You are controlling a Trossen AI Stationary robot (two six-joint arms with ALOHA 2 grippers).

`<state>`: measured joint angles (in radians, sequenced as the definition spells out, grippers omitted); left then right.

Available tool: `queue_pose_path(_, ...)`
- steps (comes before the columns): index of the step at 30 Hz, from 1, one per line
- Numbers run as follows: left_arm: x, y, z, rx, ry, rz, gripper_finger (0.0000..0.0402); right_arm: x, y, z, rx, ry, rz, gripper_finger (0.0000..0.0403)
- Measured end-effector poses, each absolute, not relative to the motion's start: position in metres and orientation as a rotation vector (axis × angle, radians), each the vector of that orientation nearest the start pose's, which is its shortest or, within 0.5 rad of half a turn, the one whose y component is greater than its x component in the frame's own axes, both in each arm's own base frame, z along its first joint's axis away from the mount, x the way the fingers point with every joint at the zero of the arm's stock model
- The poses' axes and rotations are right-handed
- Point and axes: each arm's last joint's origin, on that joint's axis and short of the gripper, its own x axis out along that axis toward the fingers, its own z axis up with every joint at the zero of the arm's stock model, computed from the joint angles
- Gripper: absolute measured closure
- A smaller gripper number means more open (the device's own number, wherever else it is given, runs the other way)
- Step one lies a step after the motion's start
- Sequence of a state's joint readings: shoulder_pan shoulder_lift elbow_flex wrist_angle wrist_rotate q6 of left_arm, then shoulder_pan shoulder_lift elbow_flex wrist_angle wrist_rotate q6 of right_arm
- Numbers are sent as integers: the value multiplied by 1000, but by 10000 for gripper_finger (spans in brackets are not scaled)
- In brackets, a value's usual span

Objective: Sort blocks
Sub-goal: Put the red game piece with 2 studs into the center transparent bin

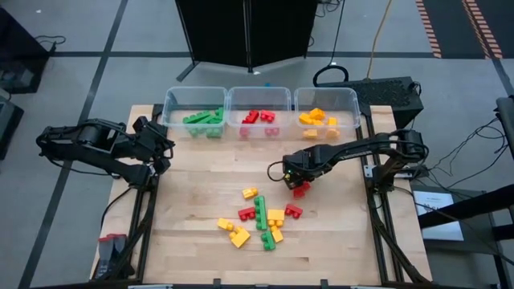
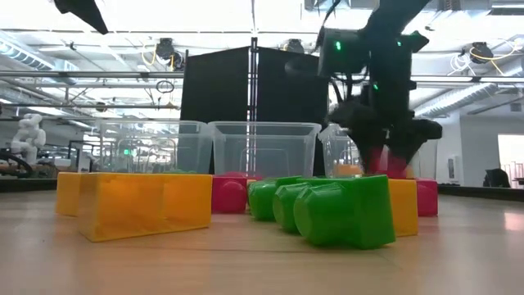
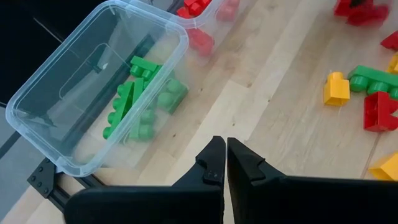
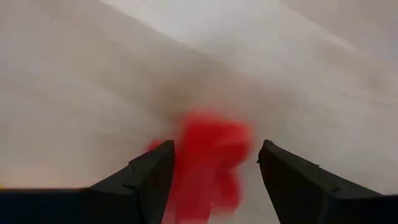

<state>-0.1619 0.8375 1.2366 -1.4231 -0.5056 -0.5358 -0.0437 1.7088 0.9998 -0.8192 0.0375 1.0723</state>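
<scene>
Bins hold some sorted blocks, about ten loose blocks remain – right gripper has a still ungripped red brick between part-spread fingers, left gripper idle, closed.

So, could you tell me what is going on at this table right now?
The robot is sorting toy bricks by colour into three clear bins at the far edge: green, red and yellow. The right gripper is over the middle of the table with a red brick between its fingers. The left gripper waits, shut and empty, near the green bin. About ten loose bricks in all three colours lie unsorted on the table.
</scene>
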Motion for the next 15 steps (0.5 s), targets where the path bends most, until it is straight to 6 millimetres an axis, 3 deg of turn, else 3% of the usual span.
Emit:
queue_pose_path(3, 95, -1, 371, -152, 851, 556, 402, 276, -13, 146, 823, 1425, -929, 177)
queue_pose_path(15, 95, -1, 371, -151, 852, 556, 402, 276, -12, 149, 802, 1434, -904, 177)
